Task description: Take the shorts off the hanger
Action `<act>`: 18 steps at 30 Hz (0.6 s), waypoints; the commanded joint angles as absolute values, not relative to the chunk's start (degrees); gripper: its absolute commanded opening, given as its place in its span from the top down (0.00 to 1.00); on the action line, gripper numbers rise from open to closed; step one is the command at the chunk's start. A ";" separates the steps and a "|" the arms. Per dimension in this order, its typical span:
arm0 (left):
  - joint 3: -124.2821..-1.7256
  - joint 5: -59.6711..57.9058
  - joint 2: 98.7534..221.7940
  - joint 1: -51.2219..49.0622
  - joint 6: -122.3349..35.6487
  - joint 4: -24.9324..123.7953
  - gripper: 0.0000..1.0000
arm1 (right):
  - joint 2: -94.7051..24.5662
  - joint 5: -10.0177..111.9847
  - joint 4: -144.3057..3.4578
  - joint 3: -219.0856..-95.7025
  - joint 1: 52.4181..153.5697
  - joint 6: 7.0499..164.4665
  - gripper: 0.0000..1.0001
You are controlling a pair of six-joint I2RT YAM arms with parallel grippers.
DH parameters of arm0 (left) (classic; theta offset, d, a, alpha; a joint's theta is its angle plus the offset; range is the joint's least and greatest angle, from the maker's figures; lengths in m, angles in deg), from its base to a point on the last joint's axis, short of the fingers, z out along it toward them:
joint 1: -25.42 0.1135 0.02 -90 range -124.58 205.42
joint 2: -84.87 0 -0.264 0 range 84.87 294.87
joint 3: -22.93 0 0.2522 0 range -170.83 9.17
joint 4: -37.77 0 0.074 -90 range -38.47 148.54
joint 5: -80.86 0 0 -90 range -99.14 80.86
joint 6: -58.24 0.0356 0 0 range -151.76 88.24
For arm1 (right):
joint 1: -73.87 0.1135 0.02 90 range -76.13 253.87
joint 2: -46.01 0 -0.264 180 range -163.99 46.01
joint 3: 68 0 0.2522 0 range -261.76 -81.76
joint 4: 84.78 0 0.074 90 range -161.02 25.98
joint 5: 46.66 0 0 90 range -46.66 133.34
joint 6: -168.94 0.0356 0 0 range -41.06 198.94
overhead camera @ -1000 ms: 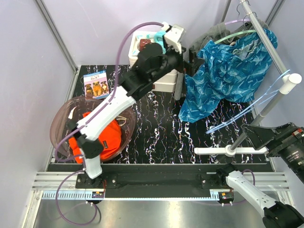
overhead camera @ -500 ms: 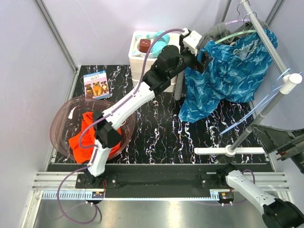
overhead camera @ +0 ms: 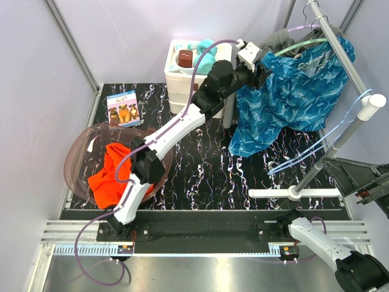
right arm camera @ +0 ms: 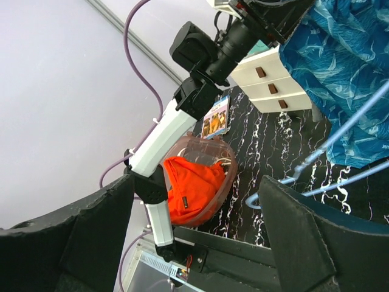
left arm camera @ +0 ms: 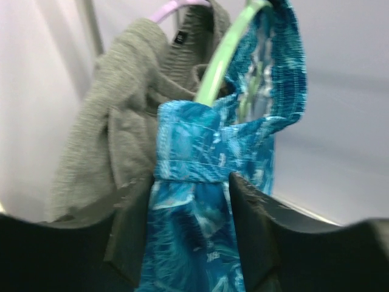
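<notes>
The blue patterned shorts (overhead camera: pixel 292 91) hang from a green hanger (overhead camera: pixel 304 44) on the rack at the back right, next to the dark grey shorts (overhead camera: pixel 276 41). My left gripper (overhead camera: pixel 258 67) reaches their top left edge. In the left wrist view the blue waistband (left arm camera: pixel 194 182) fills the gap of the half-closed left gripper (left arm camera: pixel 191 182), both fingers against it, with the grey shorts (left arm camera: pixel 115 121) and the green hanger (left arm camera: pixel 222 67) behind. The orange shorts (overhead camera: pixel 112 176) lie in a clear basin. My right gripper (right arm camera: pixel 197 182) hangs open and empty, far right (overhead camera: pixel 358 182).
The rack's rail (overhead camera: pixel 340 42) slopes over the right side, its white foot (overhead camera: pixel 295 193) on the marbled table. One empty pale blue hanger dangles from it. A white drawer unit (overhead camera: pixel 182 85) stands behind the left arm. A booklet (overhead camera: pixel 123 108) lies beside the basin (overhead camera: pixel 79 152).
My left arm has stretched right from the drawer unit to the blue shorts, and its jaws have narrowed onto the waistband. The right gripper has drawn back toward the right edge.
</notes>
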State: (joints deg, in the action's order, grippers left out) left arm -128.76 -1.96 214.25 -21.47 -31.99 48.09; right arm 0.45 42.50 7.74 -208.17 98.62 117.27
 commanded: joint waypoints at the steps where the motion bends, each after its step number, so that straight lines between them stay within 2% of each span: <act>1: -131.72 3.07 214.59 -22.30 -34.84 42.39 0.54 | -2.15 44.92 21.88 -209.02 98.74 115.51 0.09; 4: -131.72 3.33 214.86 -22.48 -34.93 42.66 0.57 | -2.50 44.57 21.88 -209.29 98.74 115.59 0.09; 6: -131.99 3.60 215.03 -22.48 -35.45 42.05 0.77 | -2.59 44.22 21.88 -209.90 98.74 115.42 0.09; 9: -133.38 4.12 216.09 -22.48 -36.68 41.52 0.97 | -2.77 43.96 21.88 -210.60 98.74 116.03 0.09; 18: -133.57 10.09 214.51 -22.83 -40.98 43.54 1.00 | -2.15 43.61 21.88 -210.61 98.74 117.62 0.08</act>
State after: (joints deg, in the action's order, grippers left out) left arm -131.34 4.48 216.74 -22.20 -37.19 46.83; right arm -1.43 43.51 7.74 -210.20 98.62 117.23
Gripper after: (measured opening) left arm 0.159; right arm 0.917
